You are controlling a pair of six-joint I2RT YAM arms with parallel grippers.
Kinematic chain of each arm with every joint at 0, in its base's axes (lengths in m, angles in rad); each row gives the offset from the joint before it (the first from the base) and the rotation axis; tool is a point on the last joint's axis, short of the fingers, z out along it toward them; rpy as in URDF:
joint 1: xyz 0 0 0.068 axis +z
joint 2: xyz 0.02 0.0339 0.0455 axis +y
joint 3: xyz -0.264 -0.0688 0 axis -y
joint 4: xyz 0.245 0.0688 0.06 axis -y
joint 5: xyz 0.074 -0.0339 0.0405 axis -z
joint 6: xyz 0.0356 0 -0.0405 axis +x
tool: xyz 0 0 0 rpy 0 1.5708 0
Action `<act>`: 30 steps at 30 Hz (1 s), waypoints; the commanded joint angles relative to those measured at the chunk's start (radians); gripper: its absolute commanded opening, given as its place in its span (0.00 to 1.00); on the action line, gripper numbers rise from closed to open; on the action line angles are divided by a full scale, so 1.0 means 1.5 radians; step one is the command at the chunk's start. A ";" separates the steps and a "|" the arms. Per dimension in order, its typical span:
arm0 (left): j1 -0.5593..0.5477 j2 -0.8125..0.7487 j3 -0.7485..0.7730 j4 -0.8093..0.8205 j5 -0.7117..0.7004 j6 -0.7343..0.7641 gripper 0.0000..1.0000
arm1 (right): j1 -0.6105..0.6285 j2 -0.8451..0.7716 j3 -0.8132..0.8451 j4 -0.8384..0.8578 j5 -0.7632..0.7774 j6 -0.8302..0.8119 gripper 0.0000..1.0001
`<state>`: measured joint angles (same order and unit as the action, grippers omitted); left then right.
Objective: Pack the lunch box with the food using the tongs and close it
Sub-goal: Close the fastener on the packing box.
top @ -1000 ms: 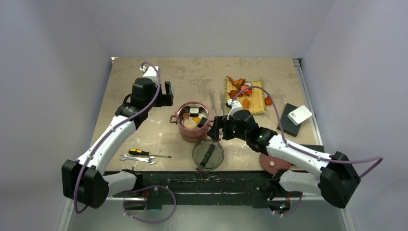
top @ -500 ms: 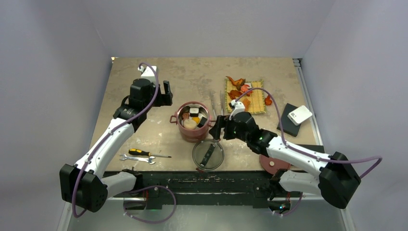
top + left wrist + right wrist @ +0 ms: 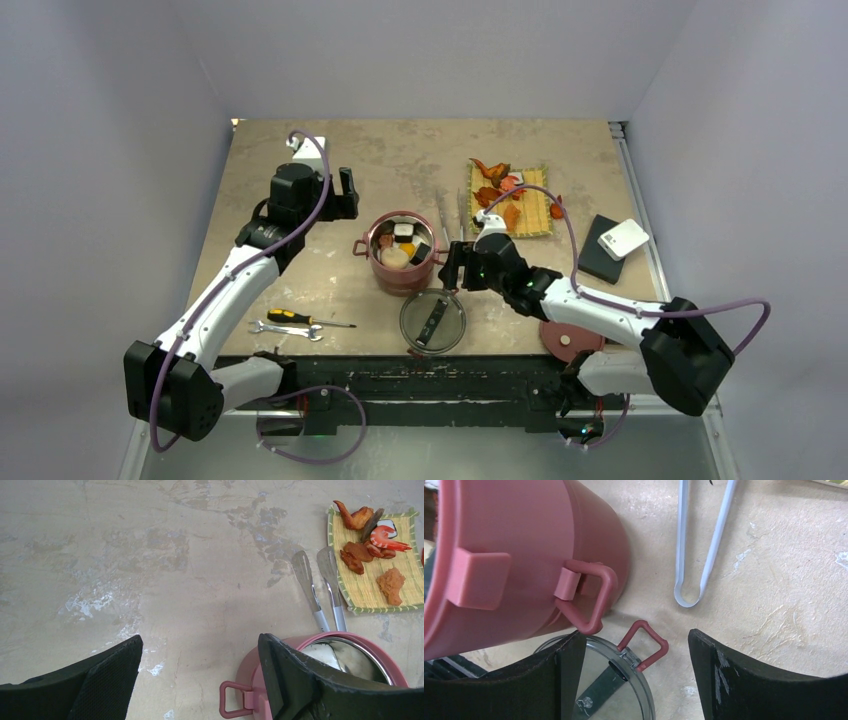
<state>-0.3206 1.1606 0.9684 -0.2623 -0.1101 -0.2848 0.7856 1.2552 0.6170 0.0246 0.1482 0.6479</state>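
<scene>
**Tongs next, and mind the handle**

The right gripper [image 3: 451,268] hangs low just right of the box [image 3: 400,278], its jaws wide apart and empty. The left gripper [image 3: 345,192] hovers behind the box's left side, equally wide, holding nothing. The box stands mid-table with its top bowl open and food [image 3: 400,245] inside. More food [image 3: 392,582] waits on the mat [image 3: 370,592].

The tongs [image 3: 680,530] lie flat between box and mat, joined end toward the right gripper, so I judge picking them up to be the step in hand. Pinch both arms a little up from the bend so they can be squeezed (a grip at the bend itself would likely pivot).

Room is tight. The box's side handle [image 3: 591,600] sits just left of the fingers, and the lid [image 3: 432,322] lies just in front. The freest way looks to be upward, then back over the bare table [image 3: 400,160].
</scene>
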 commanded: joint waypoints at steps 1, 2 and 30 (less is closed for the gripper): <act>0.004 -0.015 -0.001 0.025 -0.009 0.012 0.84 | 0.004 0.006 0.030 0.032 0.036 0.008 0.77; 0.004 -0.015 -0.001 0.025 -0.009 0.012 0.84 | 0.004 0.008 0.032 0.031 0.040 0.008 0.77; 0.004 -0.029 -0.003 0.023 -0.020 0.015 0.84 | 0.004 -0.028 0.036 -0.042 0.030 0.025 0.81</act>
<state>-0.3206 1.1481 0.9684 -0.2619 -0.1253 -0.2832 0.7876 1.2842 0.6529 0.0093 0.2073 0.6567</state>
